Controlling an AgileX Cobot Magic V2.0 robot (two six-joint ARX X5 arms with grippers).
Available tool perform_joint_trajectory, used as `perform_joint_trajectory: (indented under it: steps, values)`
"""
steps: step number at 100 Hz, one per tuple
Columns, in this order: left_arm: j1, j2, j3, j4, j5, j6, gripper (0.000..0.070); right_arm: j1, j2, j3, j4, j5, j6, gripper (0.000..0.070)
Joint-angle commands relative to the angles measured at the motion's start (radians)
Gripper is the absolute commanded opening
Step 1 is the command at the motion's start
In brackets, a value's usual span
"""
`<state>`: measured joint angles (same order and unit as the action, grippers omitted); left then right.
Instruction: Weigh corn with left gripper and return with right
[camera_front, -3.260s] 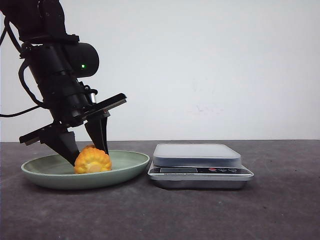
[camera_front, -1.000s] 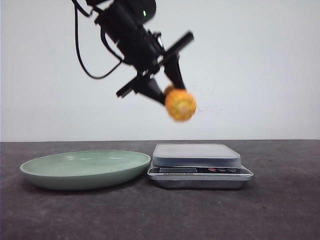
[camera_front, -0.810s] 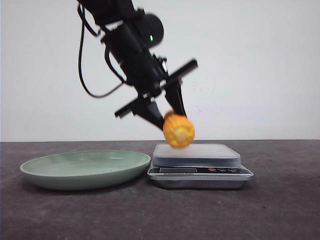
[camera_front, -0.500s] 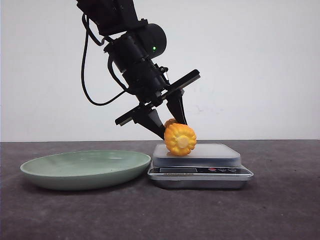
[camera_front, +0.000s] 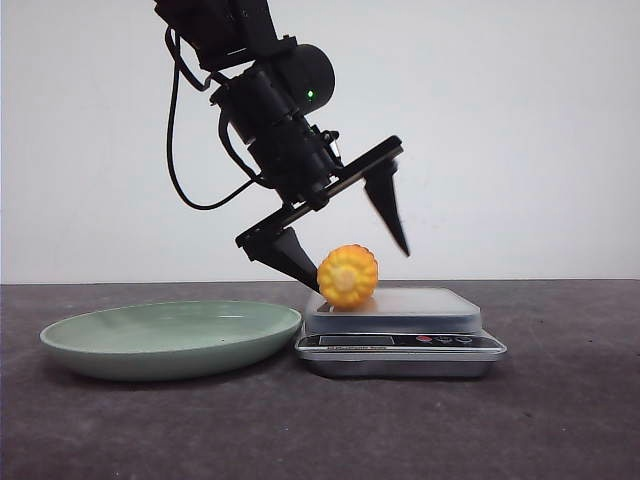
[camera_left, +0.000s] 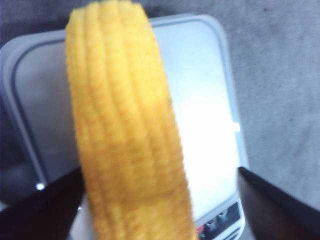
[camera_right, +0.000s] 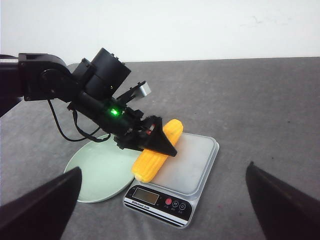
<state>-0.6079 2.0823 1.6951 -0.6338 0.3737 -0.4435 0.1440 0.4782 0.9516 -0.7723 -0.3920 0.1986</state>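
The corn (camera_front: 348, 276) is lying on the flat top of the scale (camera_front: 400, 330), near the scale's left side. Its pale cut end is facing the front camera. In the right wrist view the corn (camera_right: 156, 150) is stretching across the platform, and one end is sticking out past the edge. The left gripper (camera_front: 350, 252) is sitting right over it with its fingers spread wide apart, one on each side. The left finger (camera_front: 285, 253) is very close to the corn, but I cannot tell if it is touching. The right finger is up in the air, clear of it. The green plate (camera_front: 110, 352) is sitting just beside the scale. The right gripper (camera_right: 160, 210) is hanging back, its fingers wide apart, holding nothing.
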Motion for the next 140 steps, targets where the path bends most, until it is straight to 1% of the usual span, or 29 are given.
perform_joint_trajectory:
  steps: [1,16,27,33,40,52,63,72,76,82,85,90,94,99,106,113,123,127,131,135,140]
  values:
    - [-0.005,0.032,0.015,-0.005,0.014,0.012,0.0700,0.004,0.003,0.019,0.008,0.000,0.002,0.0657]
    - [-0.005,0.031,0.032,-0.014,0.064,0.012,0.0700,0.004,0.003,0.019,0.008,0.006,-0.006,0.0657]
    - [-0.005,0.031,0.076,-0.056,0.060,0.019,0.0700,0.004,0.003,0.019,0.008,0.008,-0.017,0.0657]
    - [-0.004,0.031,0.107,-0.075,0.056,0.043,0.0700,0.004,0.003,0.019,0.008,0.008,-0.017,0.0657]
    - [0.000,0.031,0.162,-0.121,0.030,0.081,0.0700,0.004,0.003,0.019,0.008,0.008,-0.017,0.0657]
    - [0.007,0.031,0.279,-0.217,-0.042,0.149,0.0700,0.004,0.003,0.019,0.008,0.008,-0.017,0.0657]
    - [0.014,0.031,0.414,-0.331,-0.117,0.182,0.0700,0.004,0.003,0.019,0.008,0.008,-0.020,0.0657]
    - [0.015,0.031,0.533,-0.428,-0.159,0.227,0.0696,0.004,0.003,0.018,0.008,0.008,-0.021,0.0657]
    - [0.015,0.030,0.591,-0.471,-0.172,0.244,0.0593,0.004,0.003,0.018,0.007,0.008,-0.021,0.0657]
    - [0.015,0.026,0.680,-0.528,-0.190,0.275,0.0415,0.004,0.003,0.018,0.007,0.008,-0.021,0.0657]
    - [0.015,0.020,0.721,-0.550,-0.202,0.286,0.0343,0.004,0.003,0.018,0.007,0.007,-0.020,0.0657]
    - [0.014,0.011,0.789,-0.576,-0.221,0.300,0.0264,0.004,0.003,0.018,0.006,0.007,-0.021,0.0657]
    - [0.014,-0.001,0.843,-0.596,-0.229,0.305,0.0219,0.004,0.003,0.018,0.003,0.008,-0.021,0.0657]
    - [0.013,-0.019,0.905,-0.615,-0.236,0.306,0.0178,0.004,0.003,0.018,0.000,0.008,-0.021,0.0657]
    - [0.010,-0.047,0.985,-0.646,-0.235,0.309,0.0139,0.004,0.003,0.018,-0.007,0.008,-0.022,0.0657]
    - [0.005,-0.073,1.065,-0.700,-0.236,0.327,0.0137,0.004,0.003,0.018,-0.014,0.008,-0.024,0.0657]
    - [0.004,-0.106,1.179,-0.815,-0.236,0.352,0.0135,0.004,0.003,0.018,-0.017,0.008,-0.031,0.0657]
    - [0.004,-0.117,1.213,-0.838,-0.235,0.357,0.0124,0.004,0.003,0.018,-0.017,0.009,-0.032,0.0657]
    - [0.000,-0.141,1.227,-0.840,-0.221,0.356,0.0077,0.004,0.004,0.018,-0.016,0.016,-0.032,0.0657]
    - [-0.004,-0.177,1.228,-0.840,-0.205,0.364,0.0000,0.004,0.004,0.018,-0.016,0.031,-0.032,0.0657]
    - [-0.008,-0.214,1.228,-0.840,-0.205,0.376,0.0000,0.004,0.004,0.018,-0.015,0.038,-0.032,0.0657]
